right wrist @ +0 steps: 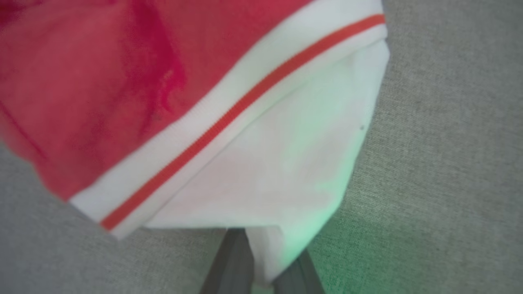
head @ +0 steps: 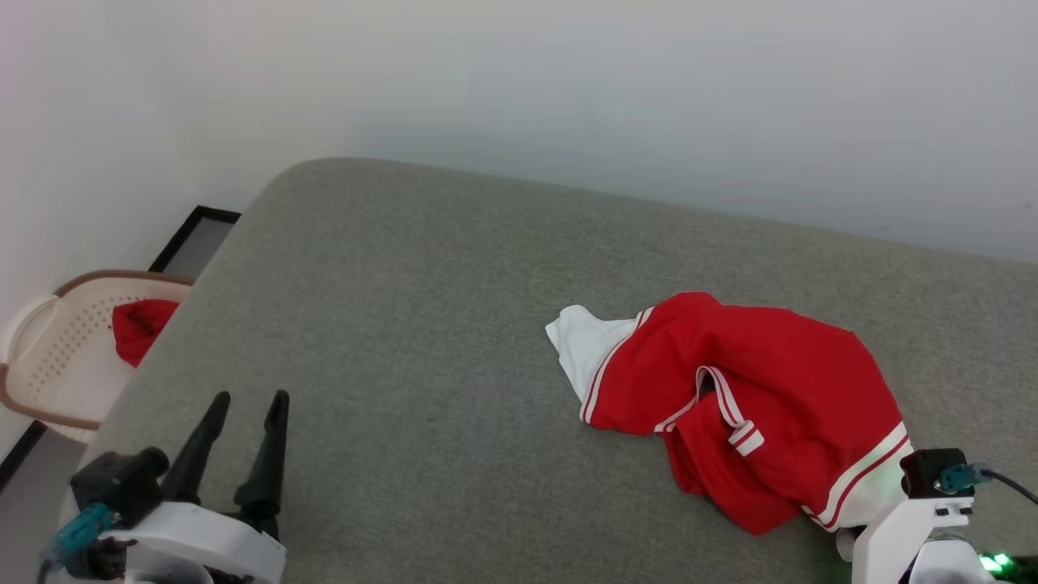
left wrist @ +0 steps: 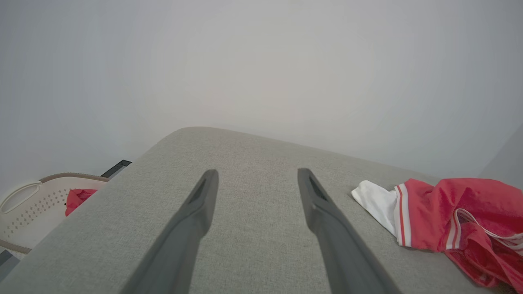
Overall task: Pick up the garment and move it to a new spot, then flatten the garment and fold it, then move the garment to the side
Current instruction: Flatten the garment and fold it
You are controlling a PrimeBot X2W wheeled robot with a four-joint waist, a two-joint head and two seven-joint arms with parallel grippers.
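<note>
No text, number, label or sign can be read in any view. The garment (head: 754,389) lies crumpled, and the folds that face the cameras show plain red and white cloth with striped trim, with no legible lettering.

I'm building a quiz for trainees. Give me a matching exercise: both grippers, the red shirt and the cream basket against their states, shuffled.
1. left gripper
2. right gripper
3. red jersey T-shirt with white sleeves
4. cream perforated plastic basket

A. holds a red cloth, beside the grey fabric surface
B. crumpled on that surface
C. open, gripping nothing
D. shut on a white sleeve

Pairs: 1-C, 2-D, 3-B, 4-A
</note>
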